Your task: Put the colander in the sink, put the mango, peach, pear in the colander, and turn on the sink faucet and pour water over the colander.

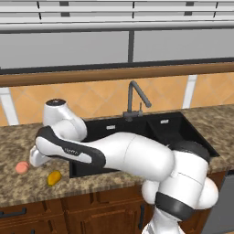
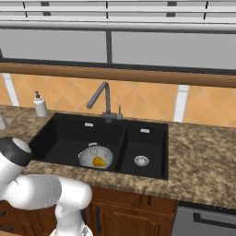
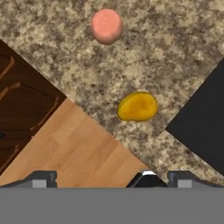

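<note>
Starting closest in: the gripper (image 3: 111,180) is spread wide, its two dark fingertips (image 3: 43,179) far apart at the bottom of the hand view with nothing between them. It hovers above the front edge of the speckled granite counter (image 3: 175,52), and the wooden floor (image 3: 83,148) and a dark cabinet front (image 3: 22,100) show below it.

Just past the fingertips the mango (image 3: 137,106) lies on the counter, orange-yellow and oval, near the black corner of the sink (image 3: 205,131) but not touching it. Further out, well apart from the mango, sits the peach (image 3: 106,26), round and salmon pink, also on bare granite. From the left base view the arm stretches out low to the left, and both fruits lie on the counter left of the sink, close under the hand.

Moving back, the colander (image 2: 90,154) sits in the large basin, close to the divider. There's one yellowish fruit (image 2: 98,162) in it; it's too small for me to tell which fruit. The smaller basin next to it just has its silver drain (image 2: 141,160).

Behind the basins the sink faucet (image 2: 103,99) stands on the back edge, spout angled down over the large basin. I don't see any water stream. Farthest back, a white soap pump bottle (image 2: 40,104) stands at the left against the orange tile wall (image 2: 147,99).
</note>
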Controlling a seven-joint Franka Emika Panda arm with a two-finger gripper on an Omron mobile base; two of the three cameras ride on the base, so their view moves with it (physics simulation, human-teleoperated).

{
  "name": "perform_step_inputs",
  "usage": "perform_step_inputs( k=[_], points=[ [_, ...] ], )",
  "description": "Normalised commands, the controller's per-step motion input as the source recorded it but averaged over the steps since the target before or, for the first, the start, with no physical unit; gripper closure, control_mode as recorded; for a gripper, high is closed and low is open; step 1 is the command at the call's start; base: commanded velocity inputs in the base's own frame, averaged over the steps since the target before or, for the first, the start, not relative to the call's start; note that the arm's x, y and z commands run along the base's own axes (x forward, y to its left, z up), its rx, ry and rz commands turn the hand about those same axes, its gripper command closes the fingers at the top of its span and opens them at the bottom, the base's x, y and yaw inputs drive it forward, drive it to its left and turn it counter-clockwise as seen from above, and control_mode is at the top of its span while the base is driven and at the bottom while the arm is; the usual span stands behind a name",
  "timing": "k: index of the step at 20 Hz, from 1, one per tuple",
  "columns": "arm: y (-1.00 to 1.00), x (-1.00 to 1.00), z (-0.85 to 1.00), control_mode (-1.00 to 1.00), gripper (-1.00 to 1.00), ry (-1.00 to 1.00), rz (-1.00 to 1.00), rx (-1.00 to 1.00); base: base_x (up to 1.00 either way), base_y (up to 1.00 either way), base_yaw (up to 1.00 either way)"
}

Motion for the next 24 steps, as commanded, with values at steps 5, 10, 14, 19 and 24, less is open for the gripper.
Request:
perform_step_inputs(
  k=[5,10,14,19,24],
  points=[
    [0.51,0.14,-0.51,-1.0,-1.0,0.0,0.03,-0.05,0.0,0.0,0.0],
    [0.48,0.28,-0.43,-1.0,-1.0,0.03,0.0,-0.04,0.0,0.0,0.0],
    [0.34,0.44,-0.38,-1.0,-1.0,0.0,0.0,-0.02,0.0,0.0,0.0],
    [0.45,0.59,-0.27,-1.0,-1.0,0.0,0.0,-0.03,0.0,0.0,0.0],
    [0.62,0.6,-0.08,-1.0,-1.0,0.04,0.0,-0.04,0.0,0.0,0.0]
  ],
)
